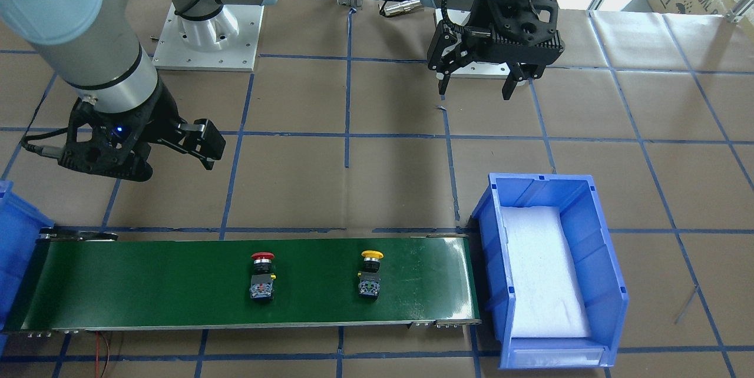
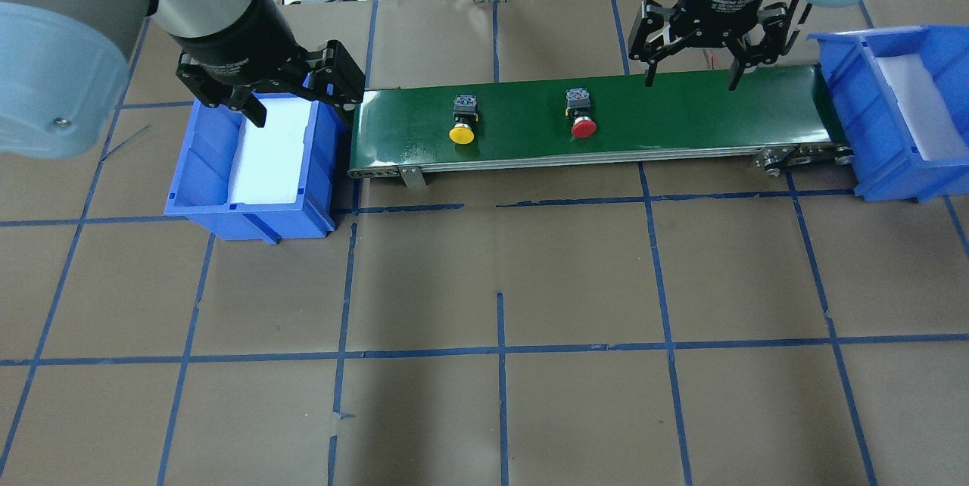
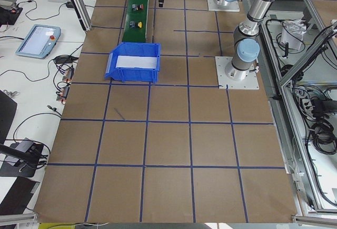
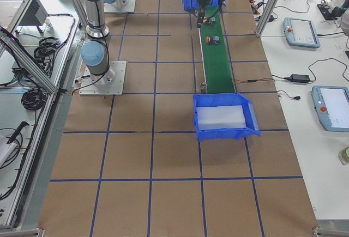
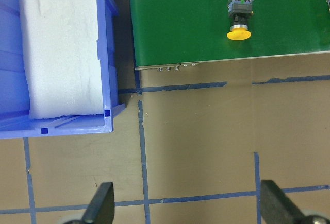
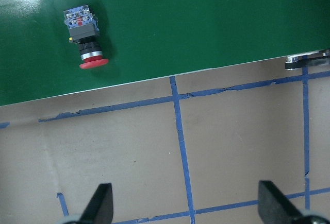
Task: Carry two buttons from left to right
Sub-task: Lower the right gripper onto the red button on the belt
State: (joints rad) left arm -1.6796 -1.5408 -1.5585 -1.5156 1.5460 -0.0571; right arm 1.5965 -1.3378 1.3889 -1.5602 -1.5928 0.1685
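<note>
Two buttons lie on their sides on the green conveyor belt. The yellow-capped button is nearer the belt's left end. The red-capped button lies near the belt's middle. My left gripper hangs open and holds nothing, high up on the left bin's side. My right gripper is open with nothing in it, raised near the belt's right part, to the right of the red button.
A blue bin lined with white foam stands at the belt's left end. A second blue bin stands at the right end. The table is brown paper with blue tape lines. Both arm bases are bolted near the robot's edge.
</note>
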